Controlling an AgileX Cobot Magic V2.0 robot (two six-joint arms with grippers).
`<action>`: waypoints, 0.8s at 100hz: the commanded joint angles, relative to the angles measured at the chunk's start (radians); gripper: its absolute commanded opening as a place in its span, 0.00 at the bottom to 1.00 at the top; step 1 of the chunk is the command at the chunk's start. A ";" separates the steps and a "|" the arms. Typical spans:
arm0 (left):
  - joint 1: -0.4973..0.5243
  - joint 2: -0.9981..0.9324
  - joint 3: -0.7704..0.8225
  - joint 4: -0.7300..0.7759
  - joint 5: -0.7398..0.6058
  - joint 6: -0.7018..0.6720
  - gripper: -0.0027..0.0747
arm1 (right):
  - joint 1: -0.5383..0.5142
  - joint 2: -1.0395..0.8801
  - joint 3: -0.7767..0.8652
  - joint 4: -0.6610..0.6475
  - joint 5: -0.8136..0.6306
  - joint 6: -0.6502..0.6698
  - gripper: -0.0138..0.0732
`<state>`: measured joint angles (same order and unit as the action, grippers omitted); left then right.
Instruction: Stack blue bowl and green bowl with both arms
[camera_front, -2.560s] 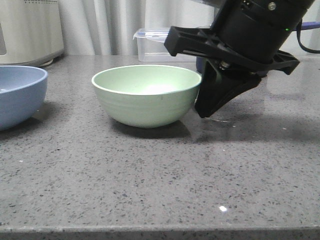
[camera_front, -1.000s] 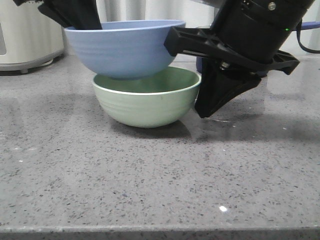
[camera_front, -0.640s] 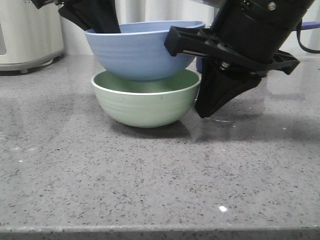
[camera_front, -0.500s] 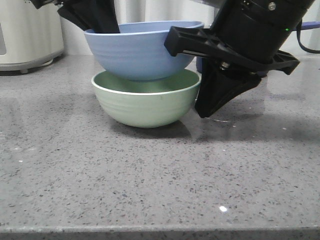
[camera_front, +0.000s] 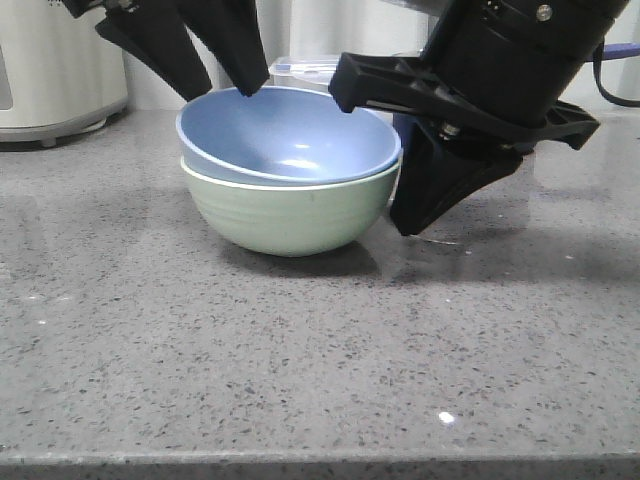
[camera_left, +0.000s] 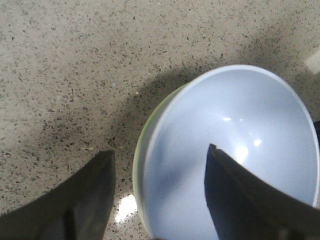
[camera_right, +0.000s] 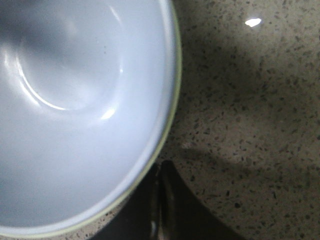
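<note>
1. My left gripper (camera_front: 222, 88) hangs over the far rim of the blue bowl (camera_front: 290, 140), fingers spread and holding nothing; I'd lift straight up so a tip doesn't catch that rim.
2. The blue bowl sits nested in the green bowl (camera_front: 290, 215), tilted slightly toward me; nothing else inside it.
3. My right gripper (camera_front: 405, 225) has its fingers pressed together beside the green bowl, possibly touching it.

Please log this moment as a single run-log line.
blue bowl: nested, tilted, in green bowl | left gripper: open, released | right gripper: shut beside green bowl
</note>
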<state>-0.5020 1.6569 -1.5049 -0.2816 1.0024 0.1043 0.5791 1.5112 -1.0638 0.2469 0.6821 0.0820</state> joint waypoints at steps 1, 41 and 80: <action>-0.007 -0.043 -0.033 -0.030 -0.024 -0.006 0.56 | 0.000 -0.033 -0.023 0.014 -0.040 -0.002 0.09; 0.086 -0.143 0.033 -0.030 -0.077 -0.011 0.50 | -0.014 -0.079 -0.022 -0.016 -0.030 0.017 0.09; 0.307 -0.420 0.263 0.047 -0.140 -0.011 0.24 | -0.182 -0.182 -0.018 -0.062 0.042 0.031 0.09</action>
<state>-0.2328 1.3272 -1.2572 -0.2466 0.9185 0.0990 0.4298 1.3895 -1.0590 0.2028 0.7391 0.1098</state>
